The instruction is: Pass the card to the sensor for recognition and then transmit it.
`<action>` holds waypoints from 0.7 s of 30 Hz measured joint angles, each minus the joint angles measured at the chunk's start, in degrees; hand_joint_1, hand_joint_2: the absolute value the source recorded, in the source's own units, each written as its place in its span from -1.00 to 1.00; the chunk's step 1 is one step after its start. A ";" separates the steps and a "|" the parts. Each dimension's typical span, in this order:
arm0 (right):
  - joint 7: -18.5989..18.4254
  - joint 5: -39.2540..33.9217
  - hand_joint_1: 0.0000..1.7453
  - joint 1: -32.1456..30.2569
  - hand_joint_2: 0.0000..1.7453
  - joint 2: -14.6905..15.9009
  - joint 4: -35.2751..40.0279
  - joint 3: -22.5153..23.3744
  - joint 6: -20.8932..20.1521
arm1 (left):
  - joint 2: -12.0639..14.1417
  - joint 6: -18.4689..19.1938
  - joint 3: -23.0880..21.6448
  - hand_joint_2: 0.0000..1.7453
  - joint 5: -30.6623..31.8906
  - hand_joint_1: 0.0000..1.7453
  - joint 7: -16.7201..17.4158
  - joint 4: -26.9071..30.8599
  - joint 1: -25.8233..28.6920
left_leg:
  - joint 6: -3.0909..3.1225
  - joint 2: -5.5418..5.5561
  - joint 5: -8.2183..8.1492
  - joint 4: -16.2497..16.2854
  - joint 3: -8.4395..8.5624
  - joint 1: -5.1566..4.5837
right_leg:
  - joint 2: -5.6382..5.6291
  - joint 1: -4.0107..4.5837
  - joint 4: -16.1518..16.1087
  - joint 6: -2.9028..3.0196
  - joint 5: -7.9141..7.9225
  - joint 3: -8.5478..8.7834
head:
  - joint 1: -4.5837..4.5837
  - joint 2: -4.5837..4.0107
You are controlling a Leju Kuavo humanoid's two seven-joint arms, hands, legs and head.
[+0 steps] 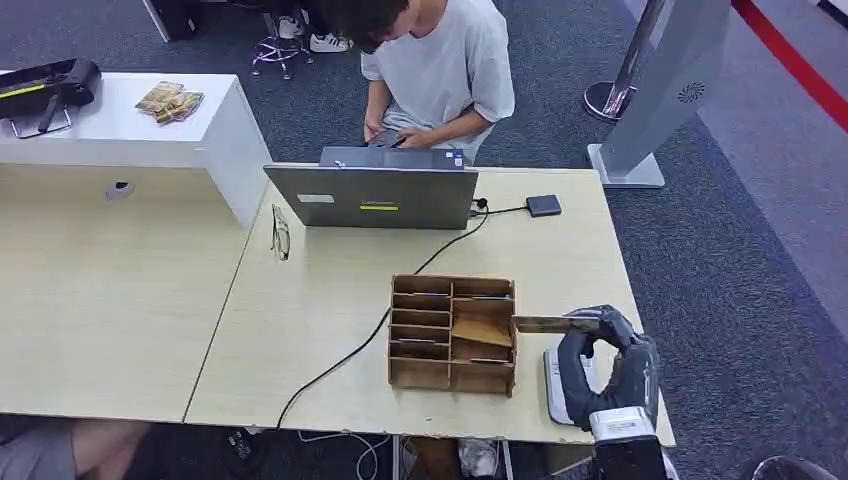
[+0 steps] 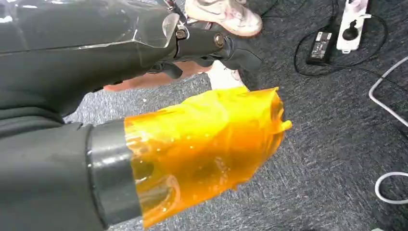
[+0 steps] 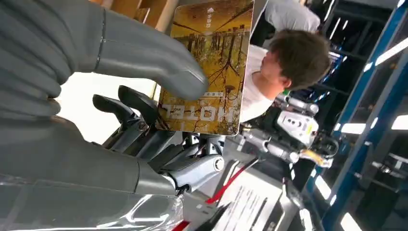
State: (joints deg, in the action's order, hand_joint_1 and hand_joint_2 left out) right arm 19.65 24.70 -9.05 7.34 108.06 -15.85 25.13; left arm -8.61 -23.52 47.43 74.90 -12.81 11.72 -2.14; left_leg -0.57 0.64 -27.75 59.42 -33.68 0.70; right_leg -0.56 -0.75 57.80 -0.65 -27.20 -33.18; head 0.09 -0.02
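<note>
My right hand [image 1: 600,365] is over the table's front right corner and pinches a yellow-brown card [image 1: 545,323] between thumb and fingers. In the head view the card is upright and edge-on, reaching toward the wooden box [image 1: 452,333]. The right wrist view shows the card [image 3: 207,72] printed with trees and the word HOTEL, under my thumb [image 3: 149,53]. A flat white sensor pad [image 1: 552,388] lies on the table just below this hand. My left hand [image 2: 202,144], wrapped in orange film, hangs over the carpet with nothing in it.
The wooden box has several compartments. A black cable [image 1: 340,365] runs past it to a grey laptop [image 1: 372,197], behind which a person [image 1: 440,70] sits. Glasses [image 1: 280,232] and a small black device [image 1: 543,205] lie on the table [image 1: 300,320]. More cards [image 1: 170,100] lie on the white counter.
</note>
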 joint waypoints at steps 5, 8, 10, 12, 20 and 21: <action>-1.46 0.70 1.00 4.98 1.00 0.02 -2.70 -0.92 -1.66 | 0.02 0.02 -0.96 -1.00 1.18 -1.00 -0.15 0.00 -0.05 | 0.01 0.00 0.02 0.00 0.01 0.00 | -0.01 0.00 0.01 0.04 0.03 0.00 | 0.00 0.00; -2.43 1.11 1.00 7.84 1.00 0.02 -4.44 -1.73 -2.49 | 0.02 0.07 -1.51 -1.00 1.73 -1.00 -0.15 0.00 -0.09 | 0.01 0.01 0.02 0.00 0.00 0.00 | 0.00 0.00 0.01 0.04 0.03 0.00 | -0.02 0.00; -2.82 1.16 1.00 9.60 1.00 0.02 -5.70 -2.18 -3.01 | 0.02 0.07 -1.94 -1.00 2.18 -1.00 -0.24 0.00 -0.10 | 0.01 0.01 0.02 0.00 0.00 0.00 | -0.01 0.00 0.01 0.04 0.03 0.00 | 0.00 0.00; -3.06 1.16 1.00 11.09 1.00 0.02 -6.73 -2.69 -3.10 | 0.00 -0.24 -2.25 -1.00 2.43 -1.00 -0.57 0.00 -0.11 | 0.01 0.01 0.02 0.00 0.00 0.00 | 0.00 0.00 0.01 0.04 0.03 -0.01 | -0.02 0.00; -3.93 0.48 1.00 15.36 1.00 -0.26 -9.78 -5.19 -5.70 | -1.23 2.71 -2.88 -1.00 3.86 -1.00 3.39 0.00 -1.44 | 0.01 0.00 0.02 0.00 -0.06 -0.02 | -0.01 -0.02 0.02 0.04 0.05 -0.07 | 0.00 0.00; -4.56 0.52 1.00 16.70 1.00 -0.65 -10.66 -6.24 -5.99 | -1.93 3.23 -3.35 -1.00 4.41 -1.00 5.08 0.00 -2.36 | 0.00 0.00 0.05 0.01 -0.06 -0.01 | -0.01 -0.01 0.02 0.03 0.06 -0.06 | -0.02 0.00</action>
State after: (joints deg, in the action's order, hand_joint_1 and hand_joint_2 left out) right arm 15.08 25.22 7.65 6.69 97.40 -22.09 19.15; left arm -10.54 -20.28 44.08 79.32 -7.72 11.72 -4.49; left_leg -0.57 0.65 -27.69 59.43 -33.73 0.70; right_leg -0.57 -0.75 57.82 -0.62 -27.14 -33.24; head 0.07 -0.02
